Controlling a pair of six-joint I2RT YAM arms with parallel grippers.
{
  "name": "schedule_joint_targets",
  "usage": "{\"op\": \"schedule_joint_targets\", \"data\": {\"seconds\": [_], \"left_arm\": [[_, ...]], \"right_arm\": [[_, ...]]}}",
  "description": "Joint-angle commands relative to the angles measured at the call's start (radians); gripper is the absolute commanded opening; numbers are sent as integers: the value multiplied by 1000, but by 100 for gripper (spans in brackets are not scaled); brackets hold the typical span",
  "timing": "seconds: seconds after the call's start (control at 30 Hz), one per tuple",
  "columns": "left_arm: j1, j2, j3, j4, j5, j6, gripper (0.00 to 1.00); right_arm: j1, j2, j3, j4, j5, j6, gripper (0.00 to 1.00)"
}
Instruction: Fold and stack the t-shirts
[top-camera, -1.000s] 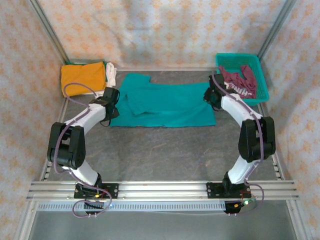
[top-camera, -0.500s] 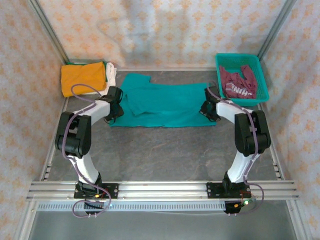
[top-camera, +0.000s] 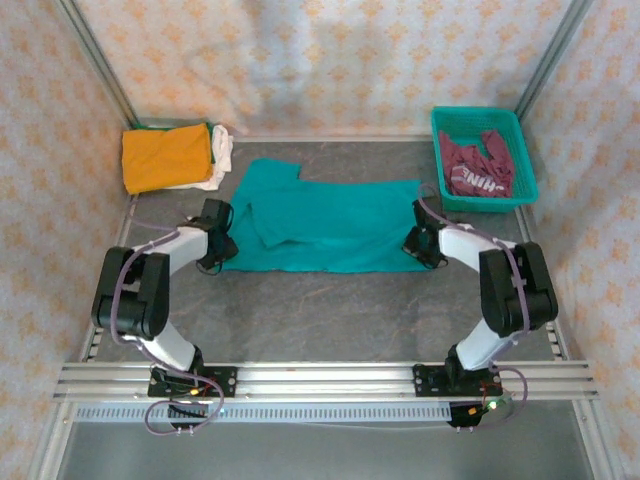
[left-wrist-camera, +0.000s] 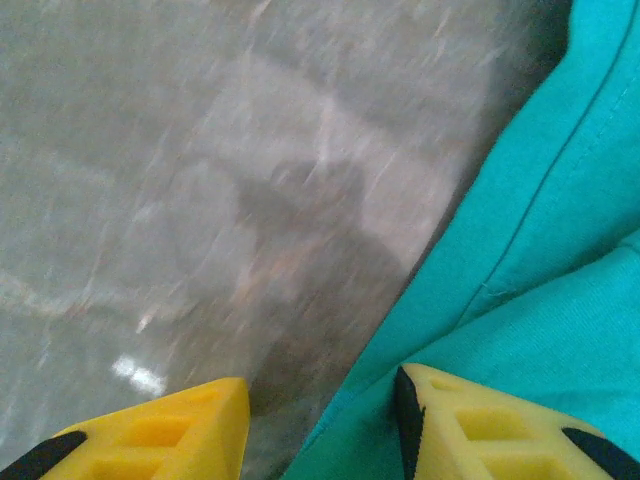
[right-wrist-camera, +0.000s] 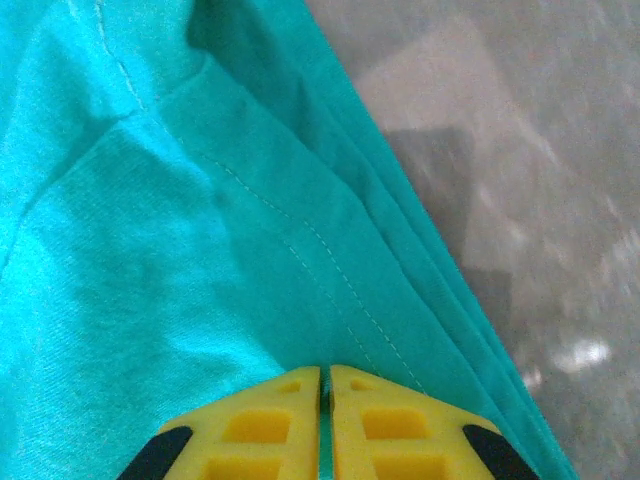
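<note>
Entry, top view as clock face, arm bases at 6 o'clock.

- Teal t-shirt (top-camera: 330, 225) is seen spread flat at the middle of the grey table (top-camera: 320, 310), with one sleeve folded inward on its 9 o'clock half. No lettering can be made out on it.
- Left gripper (top-camera: 213, 252) is placed at the shirt's 8 o'clock corner. In the left wrist view the left gripper (left-wrist-camera: 320, 430) is released: the yellow fingers (left-wrist-camera: 150, 430) are held well apart, with the hem of the teal t-shirt (left-wrist-camera: 560, 250) running up between them and bare table beside it.
- Right gripper (top-camera: 415, 250) is placed at the shirt's 4 o'clock corner. In the right wrist view the right gripper (right-wrist-camera: 326, 400) is clenched on a fold of the teal t-shirt (right-wrist-camera: 150, 250). Only a thin strip of cloth is seen between the pads.
- Orange t-shirt (top-camera: 165, 157) lies folded at 10 o'clock, with the white t-shirt (top-camera: 222, 150) touching its 3 o'clock side.
- Maroon t-shirt (top-camera: 478, 165) lies crumpled inside the teal basket (top-camera: 475, 111) at 2 o'clock.
</note>
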Motion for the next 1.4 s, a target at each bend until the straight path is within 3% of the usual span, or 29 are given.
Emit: {"op": "schedule_joint_targets", "data": {"seconds": [0.0,0.2,0.37,0.5,0.9,1.13,1.3,1.37], "left_arm": [[1,-59,-56,-129,-6,-17,43],[-3,-157,24,-206,-10,12,43],[-71,-189,156,-266,30,33,45],[-145,-139,203,-252,63,35,45],[-209,62,219,-142,146,-3,46],[-221,122,217,-104,137,-1,39],[-226,132,227,-96,126,-3,27],[-230,133,241,-110,118,0,15]], "right_arm": [[37,-57,-34,-97,-25,35,9],[63,-140,19,-120,-6,59,13],[75,-192,77,-94,47,46,15],[86,-215,66,-1,60,44,17],[102,-158,60,142,65,92,19],[102,-127,67,158,52,90,20],[101,-124,62,160,55,89,20],[102,-123,62,162,49,90,21]]}}
